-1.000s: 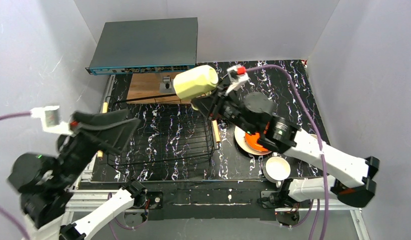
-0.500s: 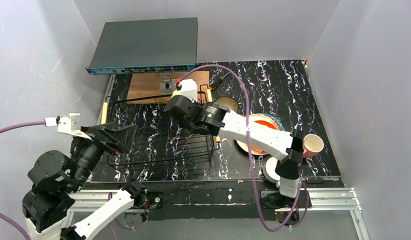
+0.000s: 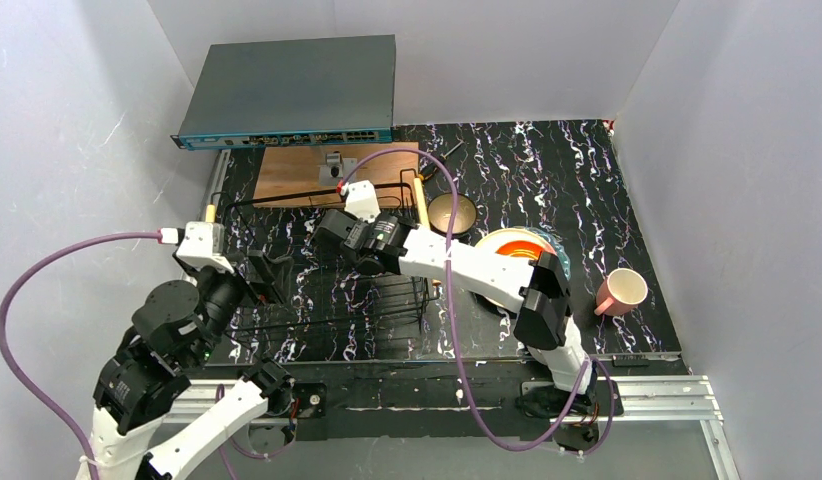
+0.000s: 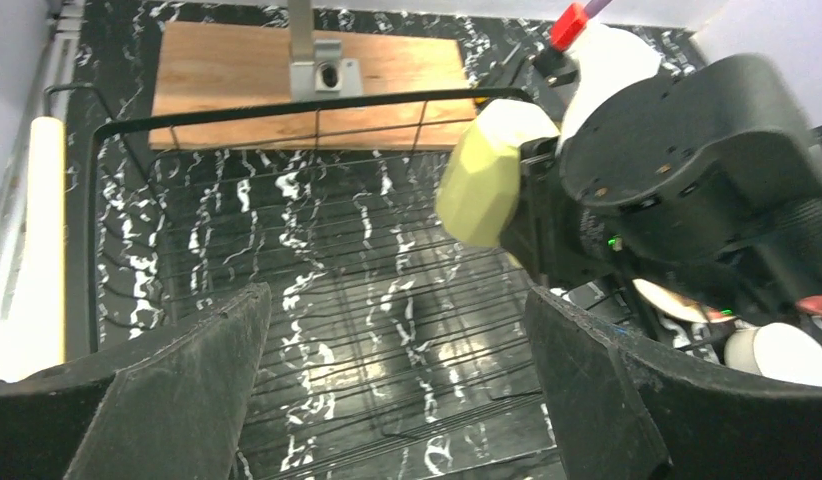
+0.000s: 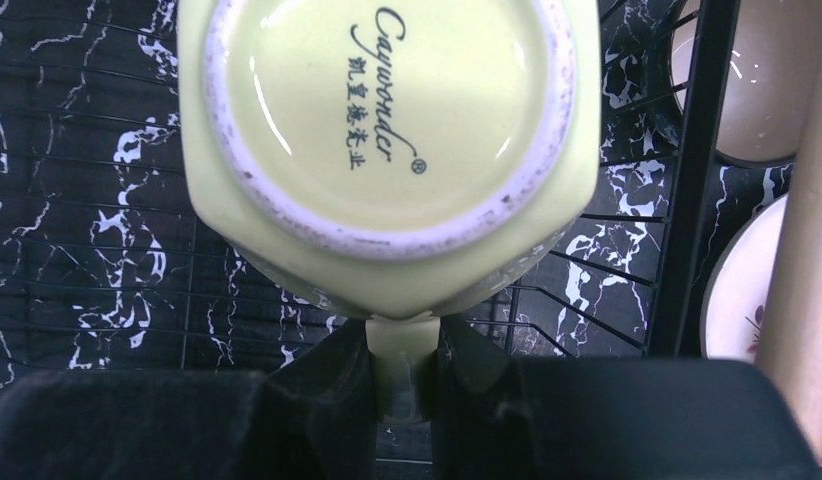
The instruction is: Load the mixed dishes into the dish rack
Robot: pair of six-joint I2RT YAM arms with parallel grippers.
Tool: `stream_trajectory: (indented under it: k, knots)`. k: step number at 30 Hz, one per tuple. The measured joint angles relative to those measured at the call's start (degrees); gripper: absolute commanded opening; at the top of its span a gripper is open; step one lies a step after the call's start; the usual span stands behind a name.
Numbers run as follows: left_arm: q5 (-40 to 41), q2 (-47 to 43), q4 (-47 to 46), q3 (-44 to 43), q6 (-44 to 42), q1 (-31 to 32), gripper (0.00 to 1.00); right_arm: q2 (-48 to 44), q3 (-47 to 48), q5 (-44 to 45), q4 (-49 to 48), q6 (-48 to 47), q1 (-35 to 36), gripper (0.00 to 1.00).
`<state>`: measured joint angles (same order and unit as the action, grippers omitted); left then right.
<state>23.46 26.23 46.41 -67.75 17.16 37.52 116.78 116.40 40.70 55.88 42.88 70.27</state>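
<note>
My right gripper is shut on the handle of the yellow-green mug and holds it on its side, base toward the camera, inside the dish rack near its back right corner. The mug also shows in the left wrist view. My left gripper is open and empty above the rack's left part. The brown bowl, the plate stack with orange on top and the pink mug sit on the table right of the rack. The white cup shows only in the left wrist view.
A brown wooden board lies behind the rack, with a flat grey box beyond it. The rack has wooden rod handles on the left and the right. White walls close in on three sides.
My right arm has swung left and down, carrying the yellow-green mug from above the rack's back right corner into the rack. My left gripper has moved in over the rack's left part.
</note>
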Motion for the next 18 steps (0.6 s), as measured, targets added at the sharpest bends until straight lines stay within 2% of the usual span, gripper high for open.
stream_trajectory:
  k: [8,14,18]
  knots:
    - [6.02,-6.87,-4.18,10.10,-4.42,0.00,0.98,0.91,-1.98,-2.45,-0.44,1.05,-2.15,0.01]
    - [6.95,-10.07,-7.39,17.67,-7.04,0.00,0.98,3.62,-1.66,-2.52,1.25,3.30,-3.46,0.02]
    - [7.68,-12.35,-8.78,19.78,-8.57,0.00,0.98,4.89,-1.77,-2.57,1.31,3.76,-4.03,0.02]
